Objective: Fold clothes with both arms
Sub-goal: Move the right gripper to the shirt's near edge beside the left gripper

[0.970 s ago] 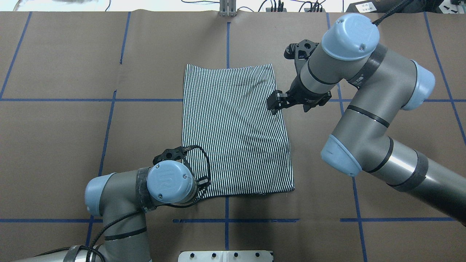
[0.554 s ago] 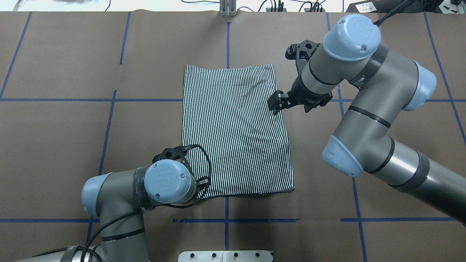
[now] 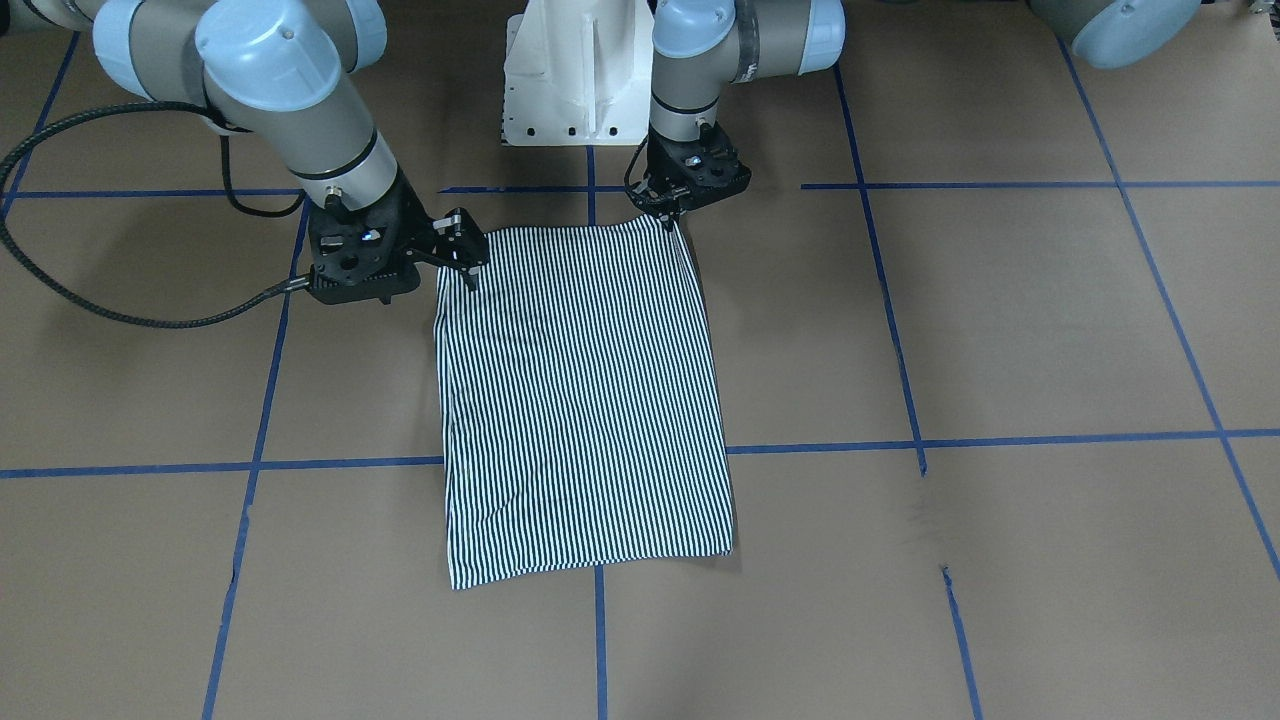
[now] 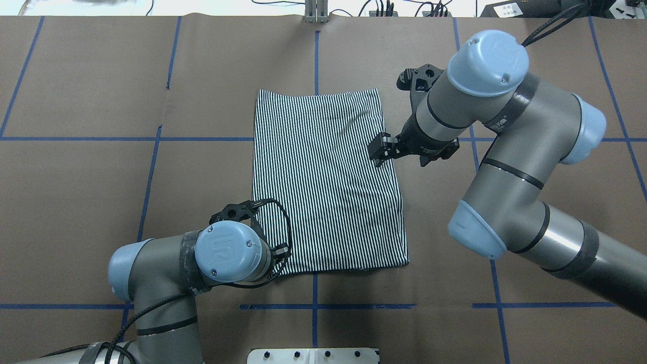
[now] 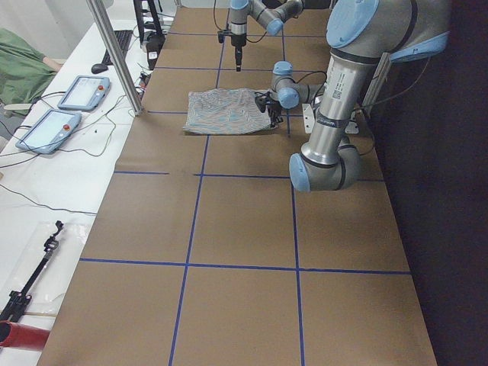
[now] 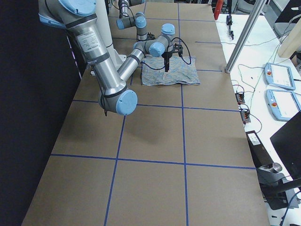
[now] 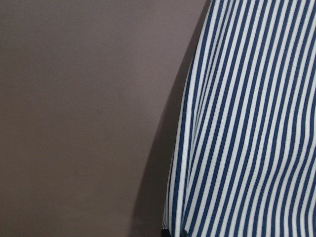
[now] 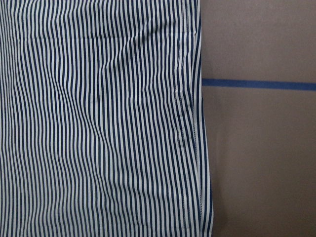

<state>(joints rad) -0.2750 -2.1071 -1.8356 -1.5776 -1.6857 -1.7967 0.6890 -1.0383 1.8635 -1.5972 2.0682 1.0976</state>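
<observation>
Polo shirt (image 3: pixel 585 400) lies long axis top-to-bottom on counter (image 3: pixel 1000 330); left gripper (image 3: pixel 668 208) seems pinched on its upper-right corner, right gripper (image 3: pixel 468 255) hangs spread, empty, above left edge.

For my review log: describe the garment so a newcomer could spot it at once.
On the brown table crossed by blue tape lines, look near the middle, between the left arm and right arm. There lies the shirt, folded into a flat rectangle. It alone is cloth there, finely striped navy and white.
</observation>
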